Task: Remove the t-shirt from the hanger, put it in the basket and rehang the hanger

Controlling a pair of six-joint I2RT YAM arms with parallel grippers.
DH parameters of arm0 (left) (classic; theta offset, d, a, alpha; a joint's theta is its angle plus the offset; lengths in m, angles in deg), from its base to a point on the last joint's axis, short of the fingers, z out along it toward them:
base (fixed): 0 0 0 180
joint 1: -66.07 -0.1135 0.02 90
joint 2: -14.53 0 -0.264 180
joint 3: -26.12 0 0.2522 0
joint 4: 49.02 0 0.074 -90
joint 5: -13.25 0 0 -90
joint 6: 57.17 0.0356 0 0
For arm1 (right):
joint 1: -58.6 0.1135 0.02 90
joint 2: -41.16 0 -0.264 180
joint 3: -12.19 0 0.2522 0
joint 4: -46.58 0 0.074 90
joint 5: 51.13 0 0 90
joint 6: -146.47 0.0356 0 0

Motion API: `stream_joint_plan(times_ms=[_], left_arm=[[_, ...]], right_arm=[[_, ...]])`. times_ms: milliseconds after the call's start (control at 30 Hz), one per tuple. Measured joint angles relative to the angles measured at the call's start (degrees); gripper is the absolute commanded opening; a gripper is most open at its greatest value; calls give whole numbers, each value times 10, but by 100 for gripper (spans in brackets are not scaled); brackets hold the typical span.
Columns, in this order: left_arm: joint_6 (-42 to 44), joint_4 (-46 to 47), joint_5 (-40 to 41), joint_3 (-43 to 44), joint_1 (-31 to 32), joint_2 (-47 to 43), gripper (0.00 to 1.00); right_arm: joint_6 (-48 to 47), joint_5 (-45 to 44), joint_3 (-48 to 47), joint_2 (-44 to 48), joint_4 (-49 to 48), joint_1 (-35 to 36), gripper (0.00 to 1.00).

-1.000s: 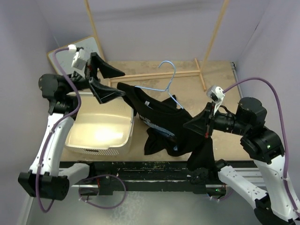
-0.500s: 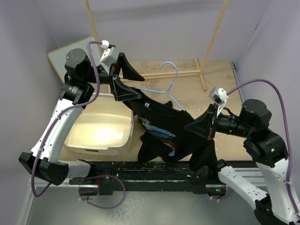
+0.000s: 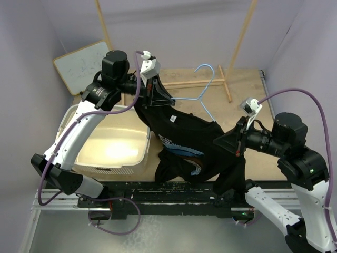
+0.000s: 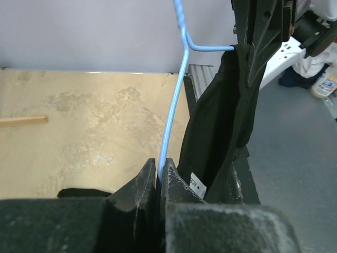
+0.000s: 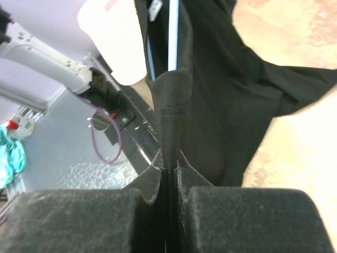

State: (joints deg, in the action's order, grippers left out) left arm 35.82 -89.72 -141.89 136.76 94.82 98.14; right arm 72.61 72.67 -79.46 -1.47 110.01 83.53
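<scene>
The black t-shirt [image 3: 184, 139] hangs in mid-air between my two arms, its wave graphic facing up, with one end still on the light-blue hanger [image 3: 200, 98]. My left gripper [image 3: 158, 98] is shut on the hanger's wire at the shirt's left shoulder. The left wrist view shows the blue hanger wire [image 4: 176, 105] pinched between the fingers [image 4: 174, 176], with the t-shirt [image 4: 221, 121] draped beside it. My right gripper [image 3: 225, 141] is shut on a fold of the t-shirt [image 5: 221, 79] at its right side. The hanger wire [image 5: 173, 31] runs just above that fold.
A cream plastic bin [image 3: 113, 150] sits on the table under my left arm. A whiteboard [image 3: 84, 63] leans at the back left. Wooden rack poles [image 3: 243, 31] rise at the back, with a crossbar [image 3: 184, 83] lying on the tabletop.
My left gripper swung right from above the bin to the hanger and shut on its wire. Hanger and shirt shifted slightly right. The right gripper kept its hold.
</scene>
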Motion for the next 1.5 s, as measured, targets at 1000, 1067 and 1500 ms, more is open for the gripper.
stream_joint_plan(times_ms=[1000,1067,1500], left_arm=[[47,66,234,31,16,-127,0],[58,66,256,22,16,-153,0],[71,44,258,-19,16,-158,0]], right_arm=[[-9,-374,52,64,-49,5,36],[-6,-395,52,67,-49,5,36],[-17,-433,30,91,-87,5,84]])
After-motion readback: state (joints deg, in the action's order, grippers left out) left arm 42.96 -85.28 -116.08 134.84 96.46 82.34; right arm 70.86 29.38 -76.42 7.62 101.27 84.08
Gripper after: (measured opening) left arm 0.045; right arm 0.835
